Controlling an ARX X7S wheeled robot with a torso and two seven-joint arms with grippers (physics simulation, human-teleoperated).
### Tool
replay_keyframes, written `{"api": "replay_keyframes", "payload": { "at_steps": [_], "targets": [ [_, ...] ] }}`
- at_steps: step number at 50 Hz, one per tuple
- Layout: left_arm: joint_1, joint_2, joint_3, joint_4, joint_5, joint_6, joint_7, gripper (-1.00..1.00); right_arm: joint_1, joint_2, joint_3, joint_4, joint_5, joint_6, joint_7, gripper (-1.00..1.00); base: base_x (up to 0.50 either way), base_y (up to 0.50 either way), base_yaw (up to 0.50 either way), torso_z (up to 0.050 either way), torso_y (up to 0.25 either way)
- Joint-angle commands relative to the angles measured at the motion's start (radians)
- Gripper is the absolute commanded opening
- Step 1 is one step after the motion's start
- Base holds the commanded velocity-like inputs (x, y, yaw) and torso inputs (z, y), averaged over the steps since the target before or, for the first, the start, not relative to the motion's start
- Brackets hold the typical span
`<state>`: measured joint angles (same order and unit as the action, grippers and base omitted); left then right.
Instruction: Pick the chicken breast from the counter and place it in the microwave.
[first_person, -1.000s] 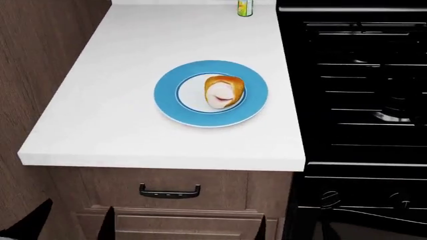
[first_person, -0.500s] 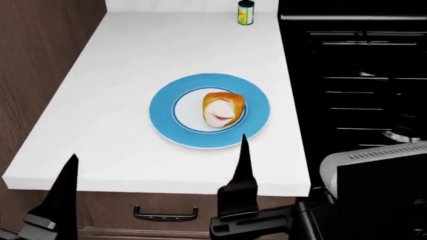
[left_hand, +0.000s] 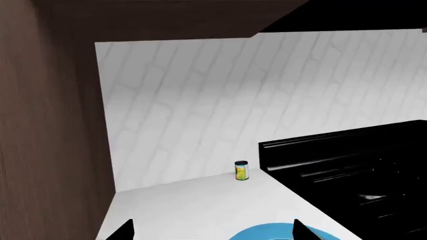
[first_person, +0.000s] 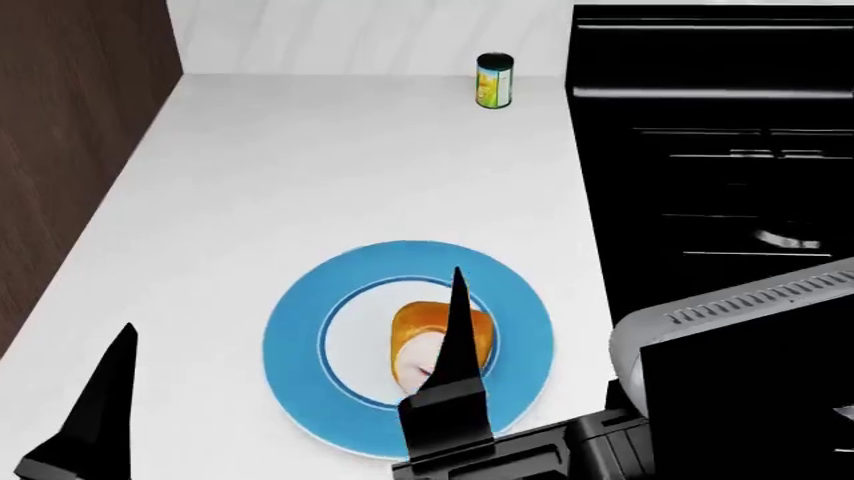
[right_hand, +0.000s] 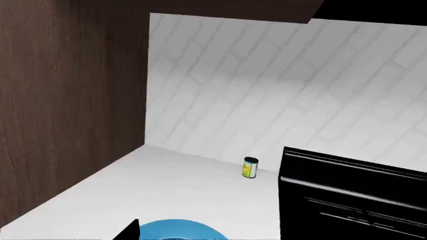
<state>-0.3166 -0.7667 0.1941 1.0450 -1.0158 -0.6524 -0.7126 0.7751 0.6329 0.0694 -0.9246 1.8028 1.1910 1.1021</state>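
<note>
The chicken breast (first_person: 414, 330), golden-orange with a pale cut face, lies on a blue round plate (first_person: 300, 335) on the white counter (first_person: 334, 170). It is not in either wrist view. One black finger of my right gripper (first_person: 454, 340) stands in front of the chicken and hides part of it. One finger of my left gripper (first_person: 107, 400) shows at the lower left, off the plate. In the left wrist view my left gripper (left_hand: 213, 232) is open and empty, with the plate (left_hand: 267, 234) ahead. My right gripper (right_hand: 213, 235) looks open, with the plate (right_hand: 177, 231) ahead. The microwave is out of view.
A yellow-green can (first_person: 493, 82) stands at the counter's back edge, also in the left wrist view (left_hand: 241, 170) and the right wrist view (right_hand: 250, 168). The black stove (first_person: 707, 150) borders the counter on the right. A brown wood panel (first_person: 67, 150) borders it on the left.
The head view has shifted, so the plate and chicken sit lower in frame. Both arms' fingers have risen from the bottom edge, and the right arm's grey housing has come into view.
</note>
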Motion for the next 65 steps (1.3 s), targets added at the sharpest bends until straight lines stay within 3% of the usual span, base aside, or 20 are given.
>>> {"api": "replay_keyframes", "payload": {
  "at_steps": [1, 9, 17, 29, 41, 65],
  "targets": [
    [0.009, -0.016, 0.016, -0.017, 0.034, 0.086, -0.042, 1.00, 0.134, 0.004, -0.108, 0.113, 0.151, -0.056, 0.132, 1.00, 0.00, 0.00, 0.00, 0.000, 0.000],
    [0.005, -0.018, 0.028, -0.026, 0.041, 0.102, -0.040, 1.00, 0.467, -0.004, -0.377, 0.386, 0.395, -0.085, 0.251, 1.00, 0.00, 0.00, 0.00, 0.000, 0.000],
    [0.009, -0.021, 0.037, -0.040, 0.053, 0.119, -0.029, 1.00, 0.591, -0.058, -0.516, 0.563, 0.415, -0.036, 0.247, 1.00, 0.00, 0.00, 0.00, 0.000, 0.000],
    [0.021, -0.034, 0.033, -0.061, 0.050, 0.146, -0.004, 1.00, 0.603, -0.136, -0.601, 0.788, 0.157, 0.074, 0.086, 1.00, 0.00, 0.00, 0.00, 0.000, 0.000],
    [0.027, -0.036, 0.031, -0.060, 0.043, 0.167, 0.002, 1.00, 0.590, -0.200, -0.645, 0.892, -0.064, 0.076, -0.113, 1.00, 0.00, 0.00, 0.00, 0.000, 0.000],
    [0.044, -0.041, 0.045, -0.035, 0.019, 0.186, -0.024, 1.00, 0.484, -0.253, -0.714, 0.986, -0.212, -0.001, -0.260, 1.00, 0.00, 0.00, 0.00, 0.000, 0.000]
  ]
}}
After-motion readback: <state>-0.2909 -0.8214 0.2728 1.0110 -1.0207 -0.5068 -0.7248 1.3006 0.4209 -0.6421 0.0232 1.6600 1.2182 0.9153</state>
